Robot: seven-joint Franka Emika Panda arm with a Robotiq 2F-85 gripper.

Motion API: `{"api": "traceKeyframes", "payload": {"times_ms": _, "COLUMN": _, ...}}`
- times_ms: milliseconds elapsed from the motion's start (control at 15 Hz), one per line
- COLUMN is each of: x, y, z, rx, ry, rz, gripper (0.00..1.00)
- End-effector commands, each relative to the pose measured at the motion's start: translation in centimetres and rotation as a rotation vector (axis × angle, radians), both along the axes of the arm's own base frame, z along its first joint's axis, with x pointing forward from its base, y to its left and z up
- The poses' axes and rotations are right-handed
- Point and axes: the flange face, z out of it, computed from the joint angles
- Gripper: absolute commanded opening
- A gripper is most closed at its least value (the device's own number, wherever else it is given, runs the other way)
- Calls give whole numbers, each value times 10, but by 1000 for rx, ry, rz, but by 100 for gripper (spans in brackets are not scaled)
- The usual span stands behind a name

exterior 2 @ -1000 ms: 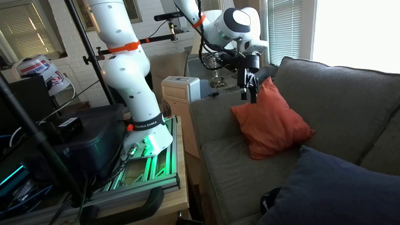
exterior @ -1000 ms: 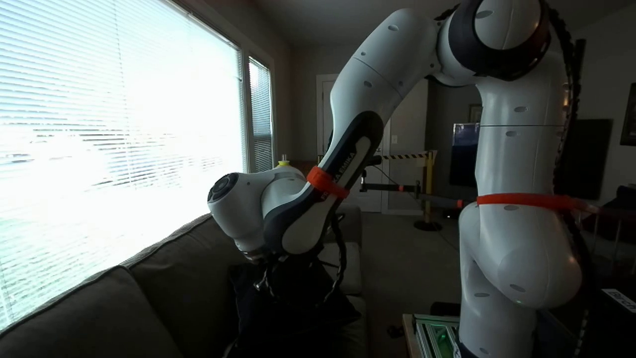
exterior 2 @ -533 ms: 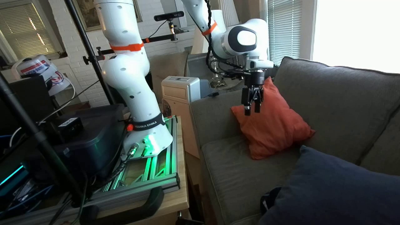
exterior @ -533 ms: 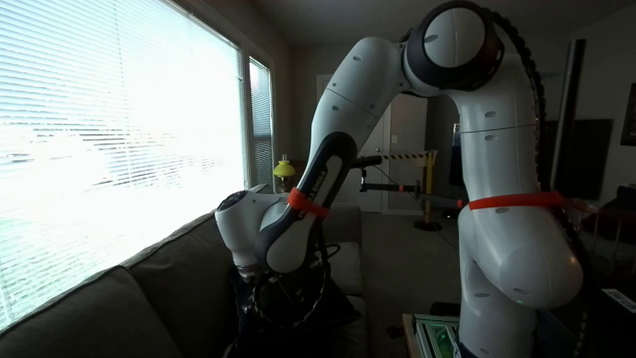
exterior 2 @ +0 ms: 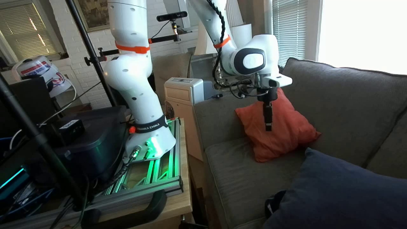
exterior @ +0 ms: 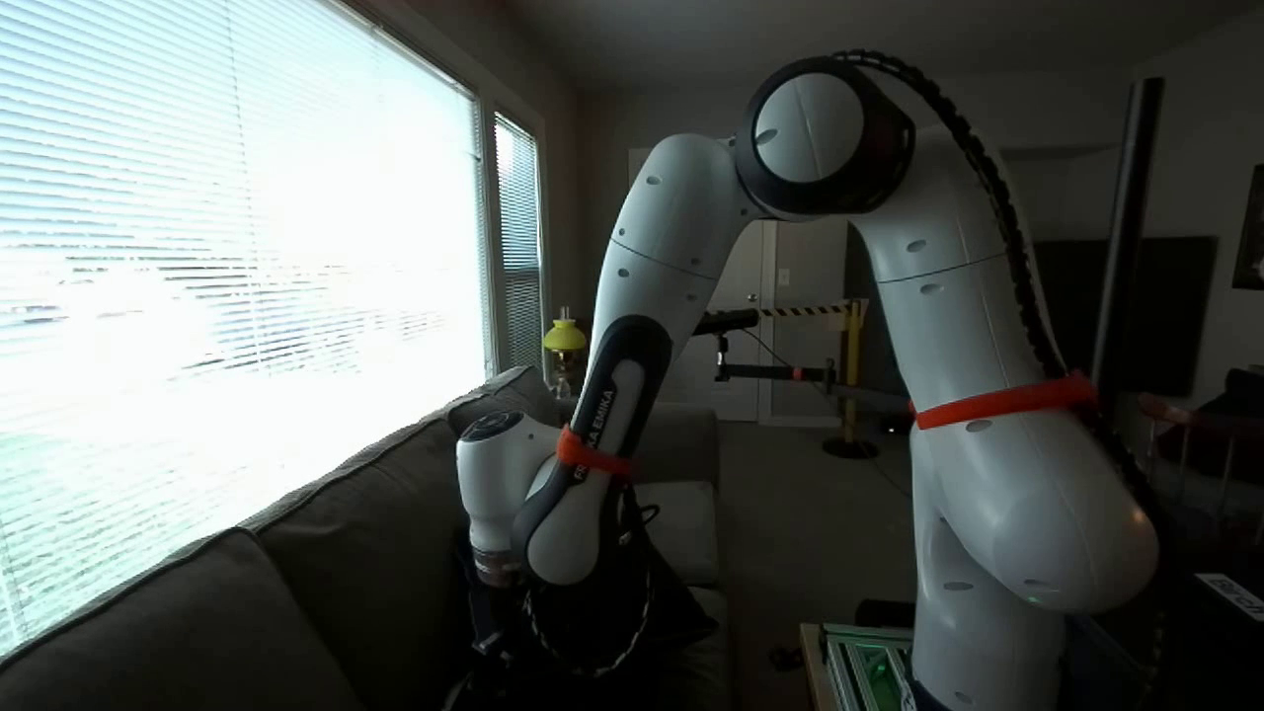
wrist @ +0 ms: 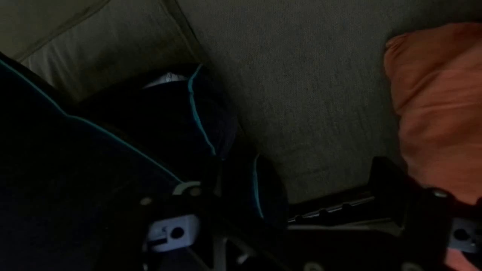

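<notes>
The gripper (exterior 2: 268, 125) points downward above the sofa (exterior 2: 222, 171); its fingers (wrist: 393, 184) stand spread wide apart. The orange pillow (exterior 2: 283, 135) leans against the backrest (exterior 2: 349, 105) toward the far end, partly hidden by the gripper; contact between the two cannot be determined. The blue pillow (exterior 2: 343, 197) lies at the near right and partly covers a dark item (exterior 2: 274, 203) of unclear shape. In the wrist view, dark fabric (wrist: 75, 169) with teal edging lies at the left.

The sofa is upholstered in gray fabric. To its left, a bench (exterior 2: 176, 203) supports the robot base (exterior 2: 152, 143). A black pole (exterior 2: 91, 54) stands beyond it.

In an exterior view, bright blinds (exterior: 247, 247) extend along the left; a lamp (exterior: 565, 336) stands at the far end, and a yellow post (exterior: 850, 385) stands on the carpet (exterior: 790, 513).
</notes>
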Motion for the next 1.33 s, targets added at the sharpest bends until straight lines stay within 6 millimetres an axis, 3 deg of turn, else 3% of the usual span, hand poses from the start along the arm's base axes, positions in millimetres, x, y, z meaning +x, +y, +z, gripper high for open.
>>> {"api": "traceKeyframes", "payload": {"times_ms": 0, "x": 2, "y": 0, "z": -2, "rx": 2, "ry": 2, "rz": 20, "gripper": 100}}
{"api": "traceKeyframes", "payload": {"times_ms": 400, "x": 5, "y": 1, "z": -3, "rx": 2, "ry": 1, "rz": 42, "gripper": 100}}
{"api": "traceKeyframes", "payload": {"times_ms": 600, "x": 4, "y": 0, "z": -4, "rx": 93, "ry": -132, "rz": 112, "gripper": 100}}
{"api": "traceKeyframes", "payload": {"times_ms": 933, "x": 21, "y": 9, "z": 2, "rx": 150, "ry": -290, "rz": 361, "gripper": 100}}
{"api": "traceKeyframes", "payload": {"times_ms": 1267, "x": 30, "y": 19, "z": -18, "rx": 213, "ry": -296, "rz": 654, "gripper": 100}}
